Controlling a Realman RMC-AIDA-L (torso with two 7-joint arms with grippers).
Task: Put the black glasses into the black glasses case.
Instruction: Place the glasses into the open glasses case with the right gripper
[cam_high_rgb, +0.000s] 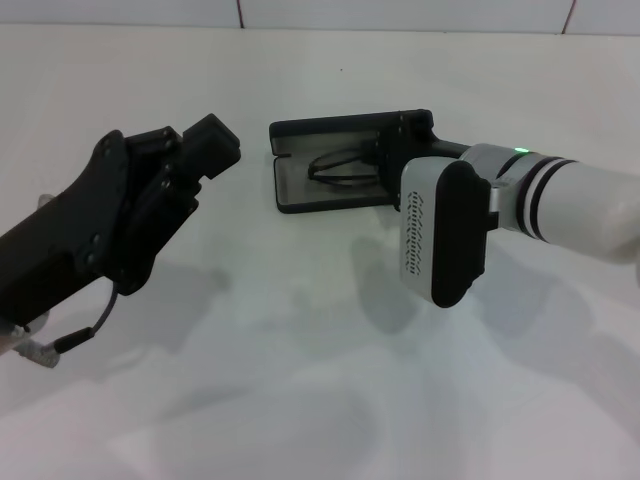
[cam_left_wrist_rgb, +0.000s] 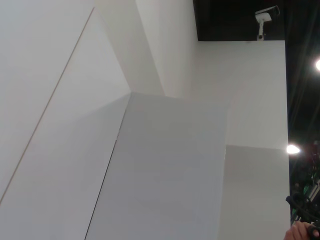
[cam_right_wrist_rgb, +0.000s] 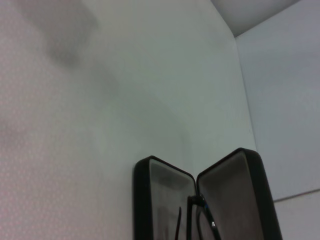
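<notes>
Right gripper (cam_high_rgb: 385, 150) sits over the open black glasses case (cam_high_rgb: 300, 190); finger state I can't tell. Black glasses (cam_high_rgb: 340, 168) look inside the case; lid not closed. Left gripper (cam_high_rgb: 205, 145) idle, also unclear.

Smooth, matt white table (cam_high_rgb: 300, 380), faintly sheened where shadows fall. Black oblong hard-shell glasses case (cam_high_rgb: 300, 130), matt outside, looking like moulded plastic or leatherette; pale grey lining (cam_right_wrist_rgb: 162, 195) inside, soft and dull like felt. Thin black-framed glasses (cam_high_rgb: 340, 167), slim and slightly glossy, plastic by the look. Matt black plastic left hand (cam_high_rgb: 215, 145) with a thin rubbery cable below. Right hand (cam_high_rgb: 395, 150) in matt black; behind it a glossy white plastic housing with black bands.
</notes>
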